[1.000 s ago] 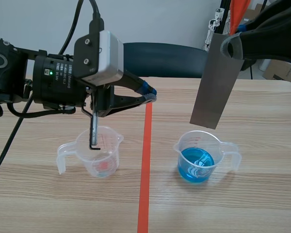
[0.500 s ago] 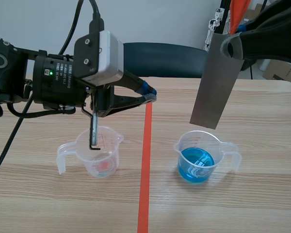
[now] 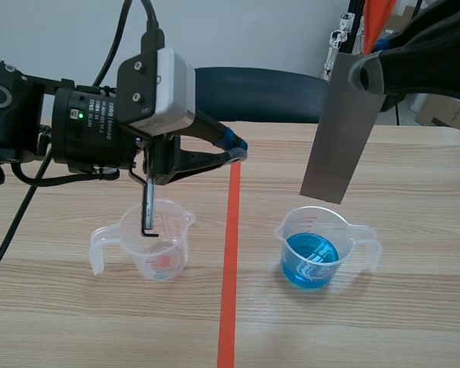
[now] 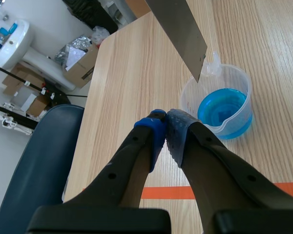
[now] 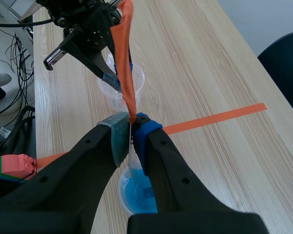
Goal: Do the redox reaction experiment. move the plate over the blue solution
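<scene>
A grey metal plate (image 3: 339,130) hangs upright, its lower edge just above the rim of a clear beaker of blue solution (image 3: 314,251). My right gripper (image 3: 366,70) is shut on the plate's top end. In the right wrist view the plate (image 5: 125,63) shows edge-on and grey between the pads of my right gripper (image 5: 132,125), with the blue beaker (image 5: 136,192) under it. My left gripper (image 3: 238,150) is shut on nothing, raised left of the tape line. From the left wrist, that gripper (image 4: 166,127) points toward the plate (image 4: 178,29) and blue beaker (image 4: 223,105).
A second clear beaker (image 3: 157,241) with a trace of red at its bottom stands left of the tape line, under the left arm. A thin black bar (image 3: 147,207) hangs from that arm in front of it. A dark blue chair (image 3: 261,93) stands behind the table.
</scene>
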